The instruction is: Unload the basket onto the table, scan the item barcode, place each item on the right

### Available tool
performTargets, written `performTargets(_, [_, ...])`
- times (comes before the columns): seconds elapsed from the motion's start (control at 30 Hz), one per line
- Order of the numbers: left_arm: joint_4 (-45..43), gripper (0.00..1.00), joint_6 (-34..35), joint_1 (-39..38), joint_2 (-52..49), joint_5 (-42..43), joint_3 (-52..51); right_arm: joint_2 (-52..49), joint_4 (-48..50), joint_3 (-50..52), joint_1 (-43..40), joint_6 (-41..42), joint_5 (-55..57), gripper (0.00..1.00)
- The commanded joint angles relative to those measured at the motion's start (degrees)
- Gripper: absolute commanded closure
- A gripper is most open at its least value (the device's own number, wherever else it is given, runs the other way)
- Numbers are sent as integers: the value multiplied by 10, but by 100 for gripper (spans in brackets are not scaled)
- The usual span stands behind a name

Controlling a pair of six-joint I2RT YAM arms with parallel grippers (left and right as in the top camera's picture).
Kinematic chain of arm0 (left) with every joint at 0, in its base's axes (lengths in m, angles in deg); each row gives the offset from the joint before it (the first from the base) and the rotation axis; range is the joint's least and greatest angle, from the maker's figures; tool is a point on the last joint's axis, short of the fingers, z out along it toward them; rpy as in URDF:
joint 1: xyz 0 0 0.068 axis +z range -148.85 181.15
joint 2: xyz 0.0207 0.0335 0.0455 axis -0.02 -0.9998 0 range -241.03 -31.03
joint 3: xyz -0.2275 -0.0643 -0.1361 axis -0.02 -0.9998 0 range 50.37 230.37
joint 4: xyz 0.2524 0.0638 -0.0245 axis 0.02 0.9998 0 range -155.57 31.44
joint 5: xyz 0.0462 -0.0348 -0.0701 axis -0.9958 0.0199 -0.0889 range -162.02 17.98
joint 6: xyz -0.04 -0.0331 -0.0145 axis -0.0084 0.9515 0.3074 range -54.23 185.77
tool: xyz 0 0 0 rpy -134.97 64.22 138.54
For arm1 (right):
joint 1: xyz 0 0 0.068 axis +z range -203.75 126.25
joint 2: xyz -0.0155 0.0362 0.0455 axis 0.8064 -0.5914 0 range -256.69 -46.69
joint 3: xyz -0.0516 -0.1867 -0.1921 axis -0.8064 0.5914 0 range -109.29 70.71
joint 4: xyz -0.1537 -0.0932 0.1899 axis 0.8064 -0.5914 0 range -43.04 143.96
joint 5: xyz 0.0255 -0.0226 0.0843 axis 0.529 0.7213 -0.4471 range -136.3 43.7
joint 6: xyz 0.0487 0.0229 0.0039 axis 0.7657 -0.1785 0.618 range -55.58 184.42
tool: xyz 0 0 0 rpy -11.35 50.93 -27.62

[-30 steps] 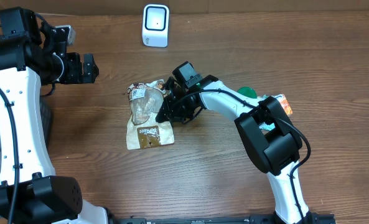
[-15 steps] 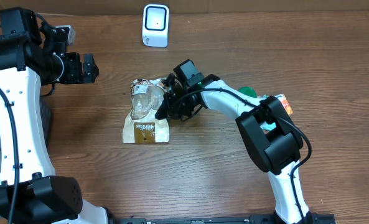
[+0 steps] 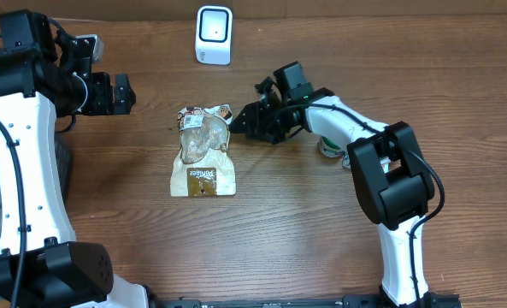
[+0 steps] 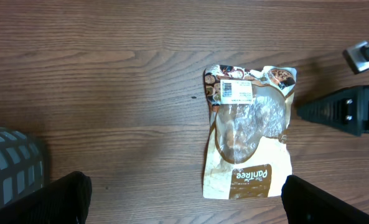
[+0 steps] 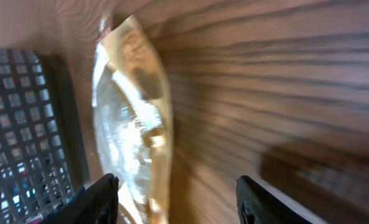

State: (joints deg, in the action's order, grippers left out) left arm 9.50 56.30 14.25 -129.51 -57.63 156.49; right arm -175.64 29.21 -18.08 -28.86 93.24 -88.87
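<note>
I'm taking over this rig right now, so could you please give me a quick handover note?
Left gripper: open, empty, left of the pouch.
Right gripper: open, empty, beside its top corner, not touching.
Pouch: flat on the table, white label up.
Scanner: at the far edge.
Done: pouch not yet at the scanner.
Left: lift it, show the label to the scanner.

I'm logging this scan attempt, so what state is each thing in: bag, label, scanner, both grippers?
scanner: upright at the far edge of the table.
snack bag: lying flat, held by neither gripper.
barcode label: face up, at the bag's end nearer the scanner.
left gripper: open, empty, above the table.
right gripper: open, empty, beside the bag, not touching it.
</note>
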Motion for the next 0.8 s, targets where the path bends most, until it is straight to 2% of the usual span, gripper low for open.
performTargets(0.0, [-1, 0, -13, -4, 7, 4, 9, -10, 31, 3, 41, 40, 10, 42])
performTargets(0.13, [-1, 0, -13, -4, 7, 4, 9, -45, 70, 3, 69, 94, 13, 42])
performTargets(0.3, [-1, 0, -12, -4, 7, 4, 9, -70, 100, 3, 89, 122, 25, 57])
performTargets(0.37, [-1, 0, -13, -4, 7, 4, 9, -70, 99, 3, 89, 121, 31, 71])
performTargets(0.43, [-1, 0, -12, -4, 7, 4, 9, -70, 98, 3, 85, 121, 30, 80])
performTargets(0.57, [-1, 0, -13, -4, 7, 4, 9, -70, 97, 2, 74, 115, 16, 90])
performTargets(0.63, [-1, 0, -13, -4, 7, 4, 9, -67, 97, 2, 66, 112, -2, 90])
performTargets(0.77, [-1, 0, -13, -4, 7, 4, 9, -36, 81, -15, 39, 42, -76, 96])
